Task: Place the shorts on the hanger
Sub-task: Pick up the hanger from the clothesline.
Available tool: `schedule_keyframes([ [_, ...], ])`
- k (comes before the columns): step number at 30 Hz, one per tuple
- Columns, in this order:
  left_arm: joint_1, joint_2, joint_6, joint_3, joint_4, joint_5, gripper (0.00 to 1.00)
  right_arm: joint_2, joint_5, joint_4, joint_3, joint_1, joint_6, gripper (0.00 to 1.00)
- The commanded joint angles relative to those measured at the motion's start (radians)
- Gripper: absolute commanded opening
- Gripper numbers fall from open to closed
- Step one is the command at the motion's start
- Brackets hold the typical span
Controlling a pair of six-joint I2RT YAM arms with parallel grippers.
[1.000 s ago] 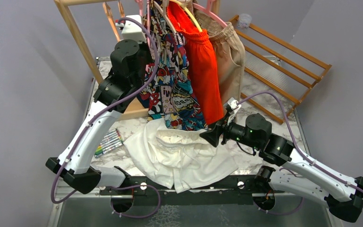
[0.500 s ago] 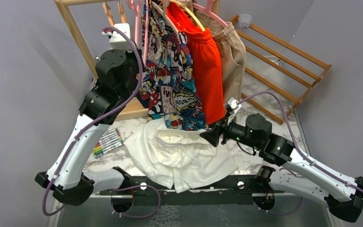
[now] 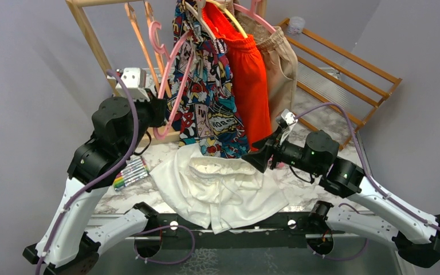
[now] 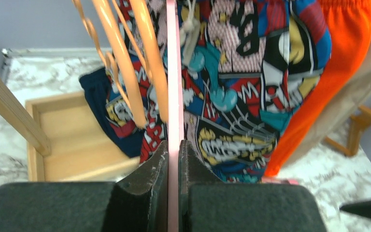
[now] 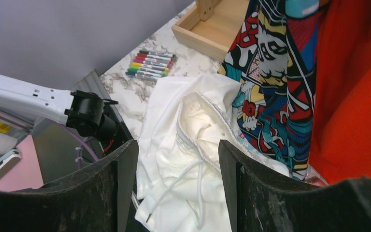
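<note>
The left arm [image 3: 100,154] reaches up toward the wooden rack [image 3: 94,43] at the back left of the counter [image 3: 312,103]. The left jaws are clamped on the hanger [image 3: 175,63], a thin pink one. In the left wrist view its pink bar [image 4: 173,72] runs straight up from the narrow slot between the two pads. The hanger is tilted, with its hook up near the rack's top rail and its lower end down by the jaws. It hangs just in front of the comic-print shorts [image 3: 206,97]. Two orange hangers [image 4: 125,63] dangle just to its left.

The shorts [image 3: 217,189] lie crumpled on the counter near its front edge, between the two arm bases. The waistband gapes open and the white drawstring trails across the fabric [image 5: 183,140]. Their far edge lies under the hem of the comic-print pair.

The right arm [image 3: 372,197] stretches in from the right. The right jaws are spread wide, holding nothing, and hover over the right part of the white shorts, close to the waistband. In the right wrist view the cloth shows in the gap between the pads.

Orange-red shorts [image 3: 246,86] and a beige pair [image 3: 278,63] hang on the rack to the right of the comic print. A bundle of coloured markers [image 3: 129,172] lies on the counter left of the white shorts, and a shallow wooden tray [image 5: 217,24] sits behind it.
</note>
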Motion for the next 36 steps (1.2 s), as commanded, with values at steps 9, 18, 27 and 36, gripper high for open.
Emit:
schedule_keyframes([
  [9,-0.003,-0.118,-0.088,-0.073,-0.231,0.212,0.00,0.098,-0.132,0.143,0.064,-0.002,0.041,0.66],
  [18,-0.002,-0.204,-0.081,-0.164,-0.346,0.176,0.00,0.227,-0.212,0.291,0.108,-0.002,0.160,0.71],
  [27,-0.001,-0.300,-0.101,-0.356,-0.224,0.257,0.00,0.392,-0.066,0.467,0.144,0.072,0.402,0.72],
  [36,-0.001,-0.402,-0.079,-0.488,-0.106,0.322,0.00,0.579,0.157,0.301,0.312,0.163,0.555,0.73],
])
